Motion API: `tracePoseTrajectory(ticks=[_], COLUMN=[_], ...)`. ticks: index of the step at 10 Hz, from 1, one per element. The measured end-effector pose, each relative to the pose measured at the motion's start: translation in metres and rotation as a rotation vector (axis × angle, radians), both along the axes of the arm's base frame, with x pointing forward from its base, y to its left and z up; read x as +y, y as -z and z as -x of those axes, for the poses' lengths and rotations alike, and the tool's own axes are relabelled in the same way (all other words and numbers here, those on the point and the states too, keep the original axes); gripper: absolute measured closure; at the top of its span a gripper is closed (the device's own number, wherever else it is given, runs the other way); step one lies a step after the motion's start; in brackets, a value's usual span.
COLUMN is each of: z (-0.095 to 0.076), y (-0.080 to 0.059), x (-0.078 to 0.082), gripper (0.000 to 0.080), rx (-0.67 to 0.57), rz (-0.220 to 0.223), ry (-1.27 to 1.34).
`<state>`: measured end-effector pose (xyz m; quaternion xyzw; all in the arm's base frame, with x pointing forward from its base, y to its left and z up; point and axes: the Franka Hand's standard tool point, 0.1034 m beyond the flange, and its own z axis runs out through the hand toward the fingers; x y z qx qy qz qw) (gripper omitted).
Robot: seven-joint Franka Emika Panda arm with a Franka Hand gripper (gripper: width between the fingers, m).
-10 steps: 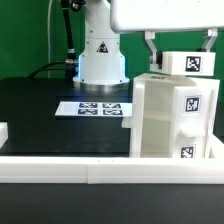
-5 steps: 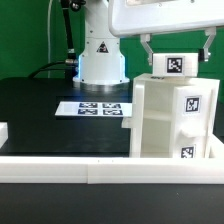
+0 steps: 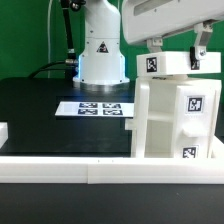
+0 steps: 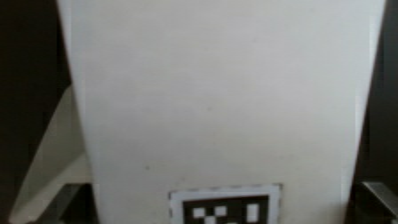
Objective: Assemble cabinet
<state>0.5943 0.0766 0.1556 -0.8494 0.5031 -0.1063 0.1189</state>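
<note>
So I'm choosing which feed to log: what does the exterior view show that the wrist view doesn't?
Only the exterior view shows the marker board and the arm's base. Only the wrist view shows the panel's long blank face up close. Both show the claw with the tagged white panel between its fingers.

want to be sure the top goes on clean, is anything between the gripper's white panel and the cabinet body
Nothing visible does. The gripper holds the tagged panel right above the cabinet body; no other object sits between them.
</note>
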Motion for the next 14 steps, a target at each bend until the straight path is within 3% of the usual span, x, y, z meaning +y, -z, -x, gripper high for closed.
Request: tracePoseTrajectory(ticks=[7, 10, 12, 14], z=[0.001, 0.001, 0.000, -0.002], y=[0.000, 0.000, -0.005, -0.017], x=[0.000, 0.000, 0.000, 0.001], gripper=[0.0239, 0.0239, 0.0050, 0.0015], rx=[0.075, 0.094, 0.081, 0.060], rz=[-0.195, -0.241, -0.235, -0.245], ry=[0.509, 0.618, 0.570, 0.535])
